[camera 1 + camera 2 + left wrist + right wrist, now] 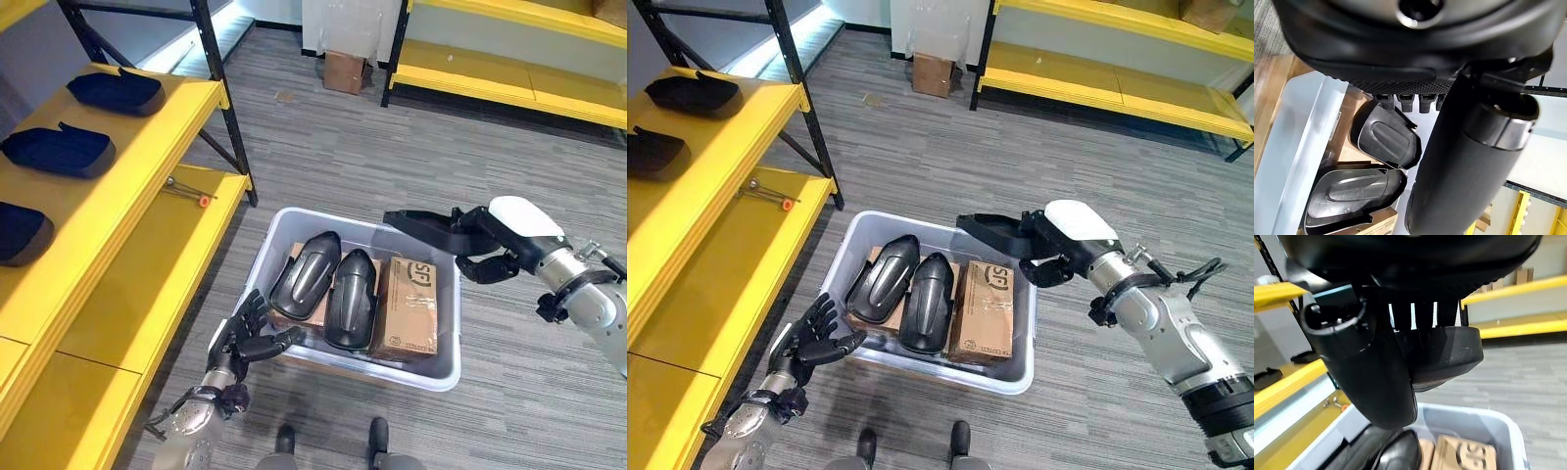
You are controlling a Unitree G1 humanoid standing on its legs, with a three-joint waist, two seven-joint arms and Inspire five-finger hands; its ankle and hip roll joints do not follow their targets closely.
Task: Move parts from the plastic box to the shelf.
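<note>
My right hand (1058, 257) is clenched round one black part (991, 233), which I hold above the far right corner of the plastic box (1019, 367). In the right wrist view the fingers come down over the part's top and the thumb presses from beneath, so I judge the grip firm. The part sticks out from the hand toward my left, its long axis running roughly level and pointing at the shelf (147, 264)

That is the relation I care about: the yellow shelf lies well apart from this hand, off to its left across the whole width of the box. The part's free end already leads that way, so I judge the carry to be a sweep leftward rather than a turn. Three dark parts (61, 149) already sit on the upper board, on the far side of the box from the holding hand

Below the held part, two more black parts (328, 279) lie side by side in the box, long axes running away from me, with a cardboard carton (407, 308) just beside them, directly under my right hand

My left hand (253, 333) is released, fingers spread and relaxed, at the near left rim of the box, holding nothing. It is the hand nearer the shelf and nearer the two parts left in the box; the left wrist view shows those parts just past its fingertips
</note>
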